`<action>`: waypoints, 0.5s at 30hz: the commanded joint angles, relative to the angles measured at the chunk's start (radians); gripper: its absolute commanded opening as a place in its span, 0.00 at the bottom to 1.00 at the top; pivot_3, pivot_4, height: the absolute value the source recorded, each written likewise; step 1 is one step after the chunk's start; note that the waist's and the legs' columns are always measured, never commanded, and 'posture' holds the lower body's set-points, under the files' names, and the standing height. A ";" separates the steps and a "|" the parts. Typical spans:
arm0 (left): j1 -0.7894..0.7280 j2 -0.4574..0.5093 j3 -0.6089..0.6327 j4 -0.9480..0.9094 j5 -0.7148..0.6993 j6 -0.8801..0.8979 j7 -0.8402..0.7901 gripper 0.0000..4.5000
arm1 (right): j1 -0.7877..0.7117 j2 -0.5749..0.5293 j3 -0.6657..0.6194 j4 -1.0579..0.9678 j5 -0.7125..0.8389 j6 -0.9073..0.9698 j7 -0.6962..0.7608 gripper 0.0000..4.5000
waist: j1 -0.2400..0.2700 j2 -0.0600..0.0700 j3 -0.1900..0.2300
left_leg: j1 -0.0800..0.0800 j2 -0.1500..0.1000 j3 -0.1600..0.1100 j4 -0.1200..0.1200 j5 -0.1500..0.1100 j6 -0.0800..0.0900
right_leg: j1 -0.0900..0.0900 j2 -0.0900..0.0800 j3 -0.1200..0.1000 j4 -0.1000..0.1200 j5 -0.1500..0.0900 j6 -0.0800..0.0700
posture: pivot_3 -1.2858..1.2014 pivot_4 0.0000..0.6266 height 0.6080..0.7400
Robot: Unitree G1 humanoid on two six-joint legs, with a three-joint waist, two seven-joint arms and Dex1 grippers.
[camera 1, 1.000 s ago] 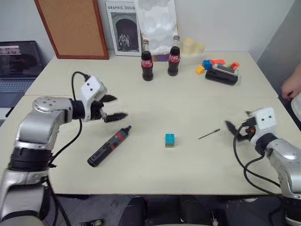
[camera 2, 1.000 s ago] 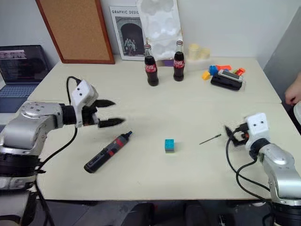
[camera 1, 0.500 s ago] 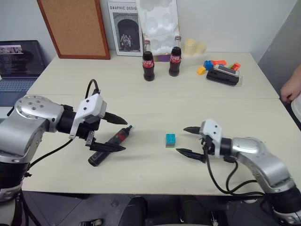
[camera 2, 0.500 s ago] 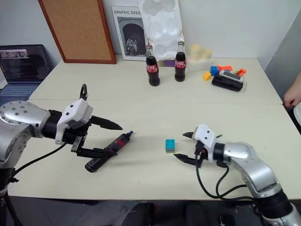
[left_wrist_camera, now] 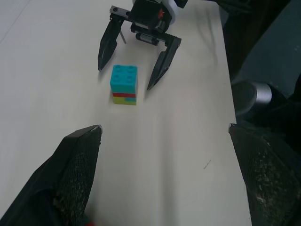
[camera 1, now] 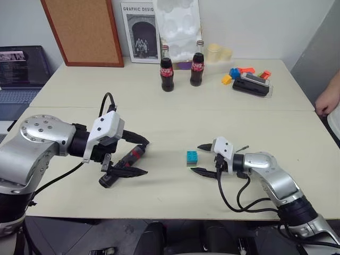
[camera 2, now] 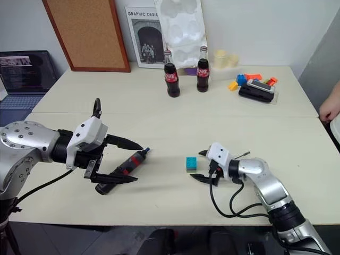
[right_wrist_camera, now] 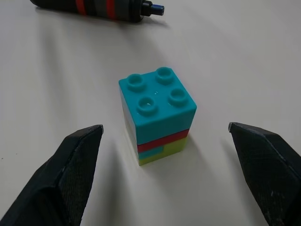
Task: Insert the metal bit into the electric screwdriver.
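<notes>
Head camera, both eyes: a pale surface [camera 1: 175, 114] carrying the electric screwdriver [camera 1: 123, 161], lying flat toward the robot's left with its narrow tip pointing up and toward the middle; the left end effector [camera 1: 132, 157] stands wide open with one finger on either side of the screwdriver's front part, gripping nothing. Near the middle sits a small stacked toy block [camera 1: 192, 158], teal on top. The right end effector [camera 1: 201, 159] is also wide open and empty, its fingertips just beside the block on the robot's right. The metal bit [camera 1: 241, 149] lies on the surface behind the right wrist, partly hidden by it. At the far edge: two cola bottles [camera 1: 167, 68], a corkboard [camera 1: 83, 32], a printed poster [camera 1: 139, 31], a white moulded tray [camera 1: 178, 26] leaning on the wall, pale candles [camera 1: 215, 52], bright toy pieces [camera 1: 237, 71] and a phone on a black case [camera 1: 251, 82]. A laptop [camera 1: 22, 69] sits at far left; a person's hand [camera 1: 325, 99] shows at the right edge. Left wrist camera: own two fingers [left_wrist_camera: 75, 176] spread far apart, with the block [left_wrist_camera: 124, 84] and the open right end effector [left_wrist_camera: 137, 62] beyond them; a short stretch of the bit [left_wrist_camera: 122, 37] shows by one finger. Right wrist camera: own fingers [right_wrist_camera: 75, 169] spread wide, the block [right_wrist_camera: 156, 113] standing between and ahead of them, untouched, and the screwdriver's red-banded tip [right_wrist_camera: 101, 8] lying beyond it.
</notes>
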 commanded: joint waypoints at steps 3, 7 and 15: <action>-0.006 0.006 0.028 -0.016 -0.013 -0.008 0.017 1.00 | -0.018 0.024 -0.021 0.012 0.006 -0.040 0.023 0.81 | 0.000 0.000 0.000 | 0.000 0.000 0.000 0.000 0.000 0.000 | 0.000 0.000 0.000 0.000 0.000 0.000 | 0.52 0.24 1.00; -0.012 0.000 0.018 -0.007 -0.009 -0.016 0.021 1.00 | -0.007 0.021 -0.017 -0.005 0.002 -0.043 0.037 0.58 | 0.000 0.000 0.000 | 0.000 0.000 0.000 0.000 0.000 0.000 | 0.000 0.000 0.000 0.000 0.000 0.000 | 0.52 0.24 1.00; -0.043 -0.022 -0.003 0.025 0.007 -0.029 0.027 1.00 | -0.032 0.025 -0.133 -0.093 0.101 0.086 -0.004 0.32 | 0.000 0.000 0.000 | 0.000 0.000 0.000 0.000 0.000 0.000 | 0.000 0.001 0.000 0.000 0.000 0.000 | 0.52 0.24 1.00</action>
